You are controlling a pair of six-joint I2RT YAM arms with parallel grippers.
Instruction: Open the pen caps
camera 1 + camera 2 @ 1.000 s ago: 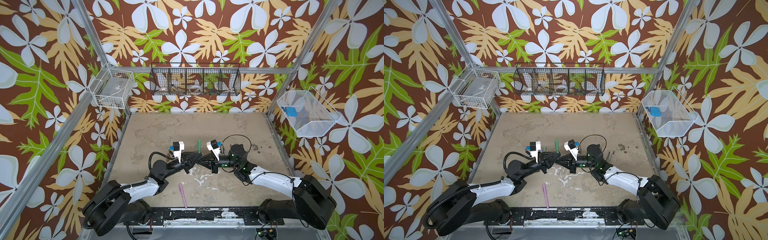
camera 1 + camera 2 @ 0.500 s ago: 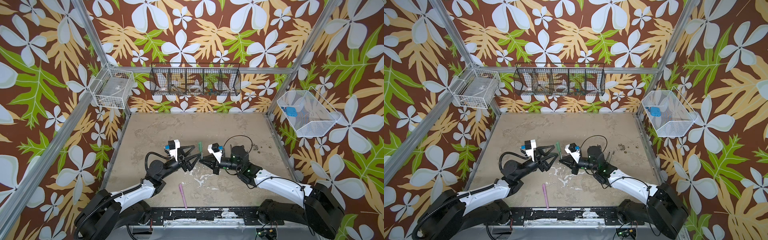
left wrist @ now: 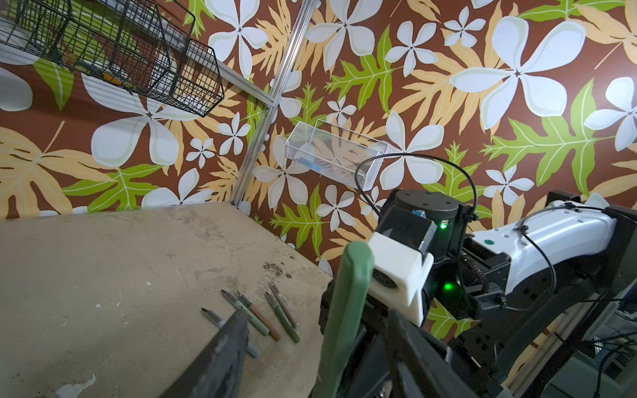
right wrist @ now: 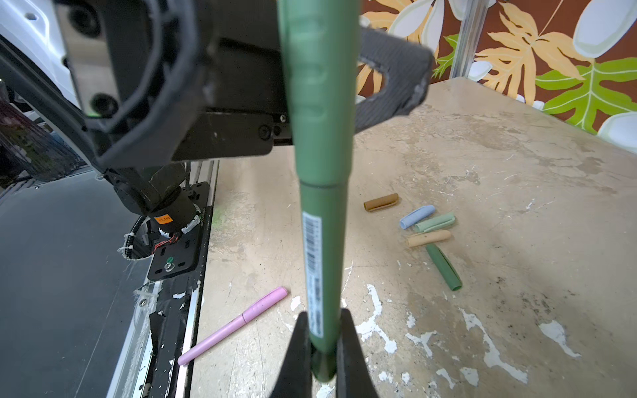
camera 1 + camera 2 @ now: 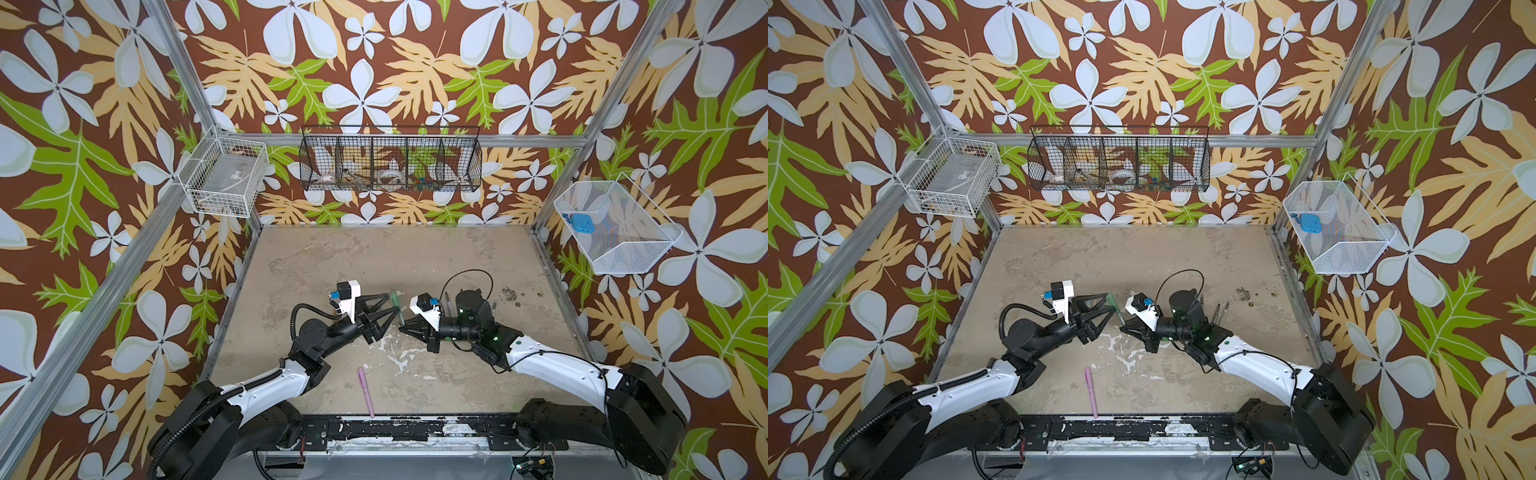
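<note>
My right gripper (image 4: pixel 324 320) is shut on the lower end of a green pen (image 4: pixel 320 220) and holds it upright above the table; its cap (image 4: pixel 317 103) is still on. In both top views the pen (image 5: pixel 397 307) (image 5: pixel 1115 308) stands between the two grippers. The left gripper (image 3: pixel 317 315) is open, its fingers (image 3: pixel 227 341) standing either side of the cap (image 3: pixel 350 296) with gaps showing. Loose pen caps lie on the table: brown (image 4: pixel 381 201), light blue (image 4: pixel 417 216), light green (image 4: pixel 435 222), beige (image 4: pixel 429 237) and dark green (image 4: pixel 443 267). A capped pink pen (image 5: pixel 365 391) lies near the front edge.
Several uncapped pens (image 3: pixel 272 317) lie on the table beside the right arm (image 5: pixel 1258 365). A black wire basket (image 5: pixel 390 166) hangs on the back wall, a white one (image 5: pixel 224 183) at the left and a white mesh basket (image 5: pixel 615 232) at the right.
The left gripper, shut against the right one a second ago, has opened and now straddles the pen's cap end. The two arms have drawn slightly apart. The right gripper keeps its hold.
</note>
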